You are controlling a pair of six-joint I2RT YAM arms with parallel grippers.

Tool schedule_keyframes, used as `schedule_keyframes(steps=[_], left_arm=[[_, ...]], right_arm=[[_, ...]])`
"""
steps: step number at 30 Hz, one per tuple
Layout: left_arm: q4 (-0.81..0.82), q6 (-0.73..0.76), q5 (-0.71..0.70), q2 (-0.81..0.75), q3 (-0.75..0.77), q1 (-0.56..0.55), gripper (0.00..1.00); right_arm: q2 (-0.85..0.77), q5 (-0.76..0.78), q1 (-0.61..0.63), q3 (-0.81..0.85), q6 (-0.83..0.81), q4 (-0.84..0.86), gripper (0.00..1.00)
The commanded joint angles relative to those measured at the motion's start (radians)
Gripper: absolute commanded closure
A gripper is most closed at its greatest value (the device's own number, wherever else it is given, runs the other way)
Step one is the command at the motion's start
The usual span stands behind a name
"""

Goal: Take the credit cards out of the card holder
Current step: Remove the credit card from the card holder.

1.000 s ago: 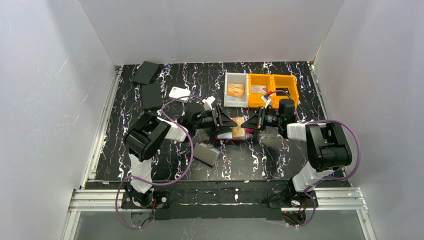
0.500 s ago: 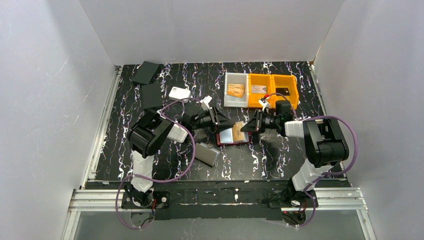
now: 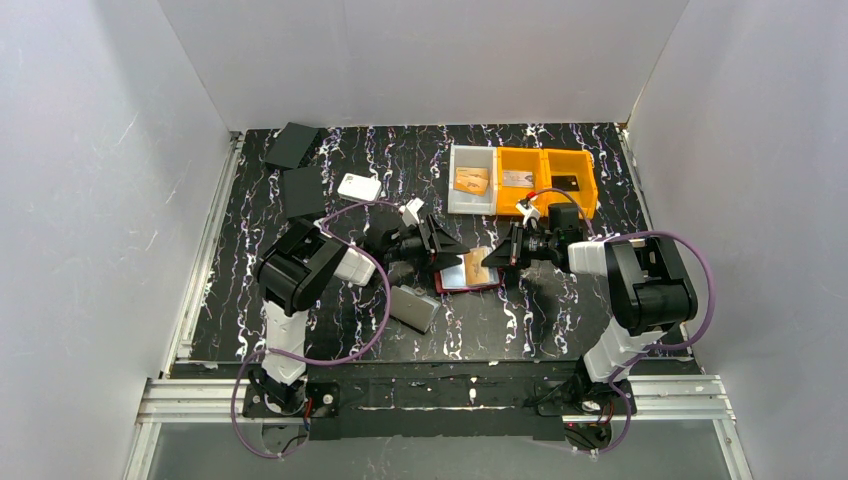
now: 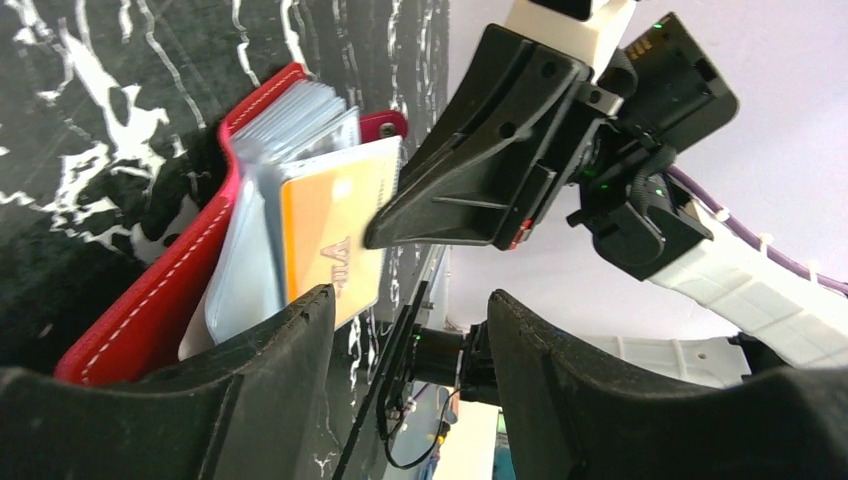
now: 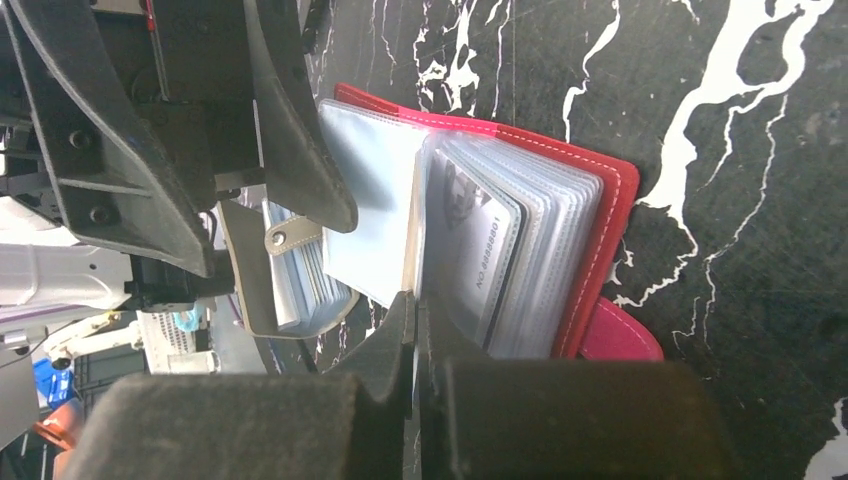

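Dark red card holder (image 3: 468,277) lay open at center of a black marbled table (image 3: 560,310), btwn two robot arms. The right gripper (image 5: 413,305) was clenched on the edge of an orange card (image 4: 335,230) standing partway out of the clear sleeves. The left gripper (image 4: 410,295) sat at the holder's other side, jaws apart, grasping nothing. A silver card (image 5: 470,250) was in a sleeve. Trays (image 3: 545,152) at back held other cards (image 3: 471,179).

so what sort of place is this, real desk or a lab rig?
Most likely a lab test cell, not a real desk: plain white panel walls box in a black marbled tabletop, an aluminium rail runs along the near edge, and orange bins sit at the back.
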Motion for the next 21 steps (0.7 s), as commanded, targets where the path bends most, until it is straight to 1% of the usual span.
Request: schedule_keyframes(steps=[1, 3, 4, 6, 8, 11, 16, 21], left_arm=[[-0.084, 0.046, -0.004, 0.006, -0.010, 0.004, 0.44], [-0.098, 0.052, -0.004, 0.017, -0.008, 0.004, 0.43], [-0.105, 0.058, -0.005, 0.019, -0.007, 0.004, 0.43], [-0.115, 0.064, -0.003, 0.023, -0.004, 0.004, 0.43], [-0.129, 0.075, -0.003, 0.025, -0.002, 0.004, 0.43], [-0.135, 0.081, 0.002, 0.033, 0.006, 0.004, 0.44], [-0.135, 0.086, 0.035, 0.050, 0.014, 0.004, 0.44], [-0.115, 0.082, 0.062, 0.055, 0.011, 0.004, 0.44]], right_arm=[[0.003, 0.039, 0.001, 0.031, -0.050, -0.035, 0.92], [0.003, 0.044, 0.001, 0.031, -0.058, -0.040, 0.81], [0.005, 0.041, 0.001, 0.033, -0.060, -0.040, 0.79], [0.010, 0.037, 0.002, 0.034, -0.061, -0.039, 0.79], [0.017, 0.029, 0.001, 0.033, -0.060, -0.035, 0.81], [0.037, -0.011, 0.002, 0.035, -0.029, -0.006, 0.99], [0.075, -0.105, 0.001, 0.020, 0.094, 0.121, 0.99], [0.070, -0.155, -0.009, 0.007, 0.194, 0.231, 0.99]])
